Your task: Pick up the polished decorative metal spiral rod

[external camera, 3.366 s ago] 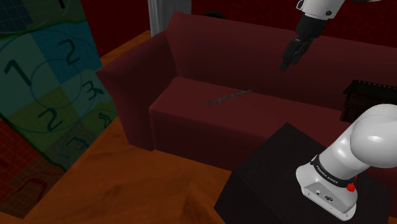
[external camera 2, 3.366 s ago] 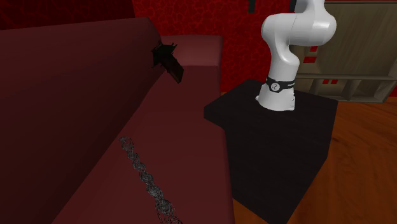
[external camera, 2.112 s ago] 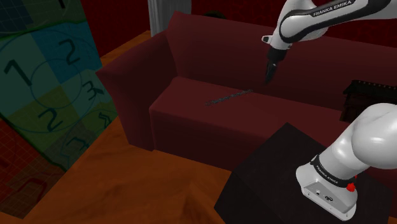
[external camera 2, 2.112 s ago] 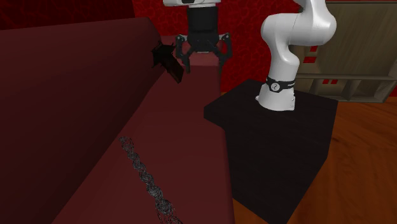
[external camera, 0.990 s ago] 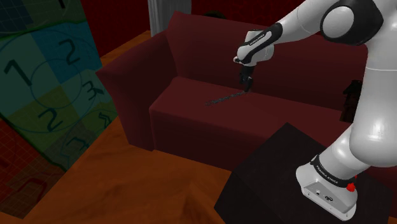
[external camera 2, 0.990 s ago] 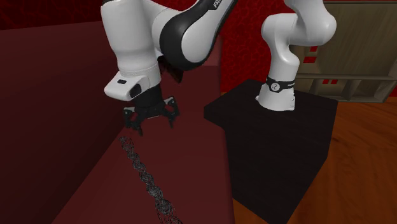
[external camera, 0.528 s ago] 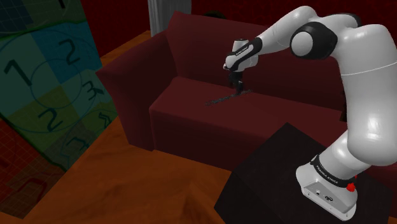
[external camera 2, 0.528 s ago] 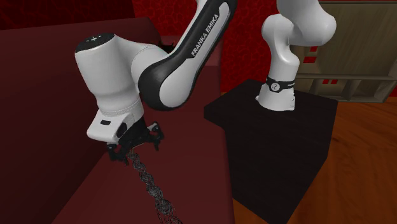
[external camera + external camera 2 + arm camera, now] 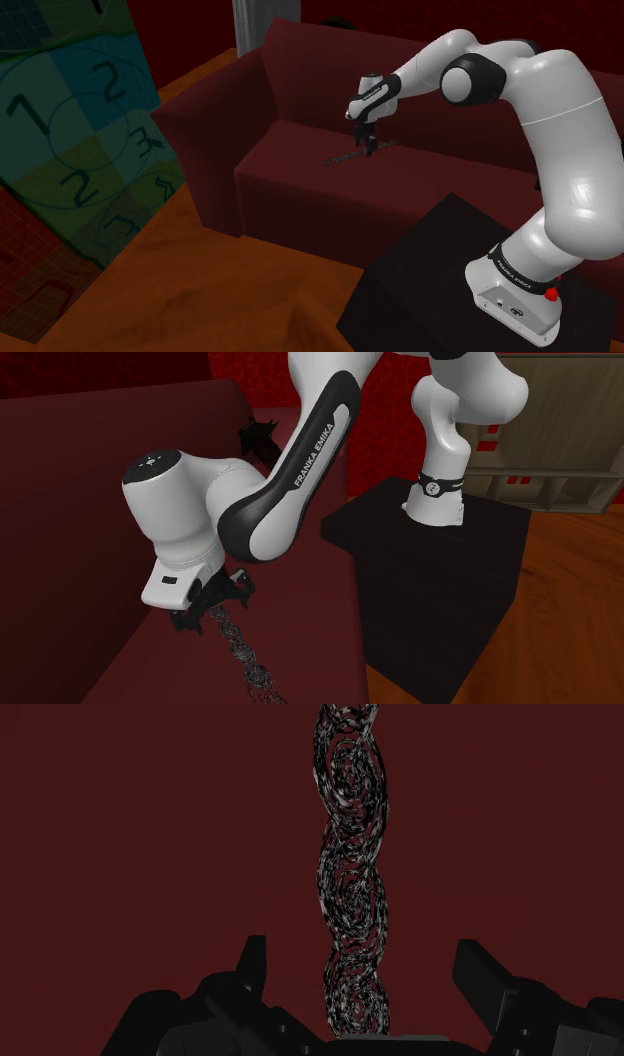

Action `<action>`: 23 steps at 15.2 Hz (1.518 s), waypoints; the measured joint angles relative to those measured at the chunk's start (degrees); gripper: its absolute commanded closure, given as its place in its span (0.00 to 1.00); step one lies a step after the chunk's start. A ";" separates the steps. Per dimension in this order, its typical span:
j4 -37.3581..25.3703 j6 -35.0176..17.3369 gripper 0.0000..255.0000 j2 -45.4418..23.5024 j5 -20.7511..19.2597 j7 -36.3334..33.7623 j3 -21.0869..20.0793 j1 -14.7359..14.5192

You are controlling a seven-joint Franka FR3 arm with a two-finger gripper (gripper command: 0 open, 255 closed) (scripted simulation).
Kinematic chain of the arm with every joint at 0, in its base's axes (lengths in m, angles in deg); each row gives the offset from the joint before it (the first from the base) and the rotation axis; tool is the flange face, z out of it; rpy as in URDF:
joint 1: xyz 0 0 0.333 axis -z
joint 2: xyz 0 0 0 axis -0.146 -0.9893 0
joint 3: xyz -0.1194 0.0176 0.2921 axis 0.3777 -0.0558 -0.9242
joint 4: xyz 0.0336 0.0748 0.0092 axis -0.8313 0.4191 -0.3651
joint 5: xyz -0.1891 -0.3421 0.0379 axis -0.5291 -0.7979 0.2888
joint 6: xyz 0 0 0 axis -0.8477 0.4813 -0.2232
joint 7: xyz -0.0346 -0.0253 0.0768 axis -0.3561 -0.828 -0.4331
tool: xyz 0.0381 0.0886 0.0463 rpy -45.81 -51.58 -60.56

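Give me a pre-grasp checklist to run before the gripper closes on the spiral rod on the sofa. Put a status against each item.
1. Fingers open: ok. They stand well apart in the wrist view.
2. Spiral rod between them: ok. It runs up the gap and touches neither finger.
3. Rod centred in the gap: ok, roughly.
4. Rod at rest: ok. It lies flat on the sofa seat.
5. Gripper low enough to clasp: cannot tell. It is close over the seat, but the remaining gap is hidden.
6. Grasp near the rod's middle: ok, roughly. The gripper is near the middle, with rod showing on both sides of it.
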 measured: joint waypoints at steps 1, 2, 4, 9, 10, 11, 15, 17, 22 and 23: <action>-0.15 -0.32 0.00 -0.48 0.06 0.02 -0.07 0.07; -0.32 -0.37 1.00 -0.70 0.08 0.03 -0.10 0.12; -0.55 -0.51 1.00 -0.69 0.10 0.04 -0.10 0.14; -0.41 -0.61 1.00 -0.62 0.11 0.07 -0.11 0.14; -0.34 -0.69 1.00 -0.59 0.12 0.09 -0.11 0.15; -0.30 -0.74 1.00 -0.58 0.12 0.10 -0.12 0.15; 0.12 0.19 1.00 0.39 -0.04 0.01 0.05 -0.06; 0.61 0.95 1.00 1.59 -0.20 0.07 0.25 -0.16; 1.32 3.04 1.00 4.40 -0.62 0.12 0.72 -0.45; 1.41 3.51 1.00 4.96 -0.71 0.09 0.80 -0.55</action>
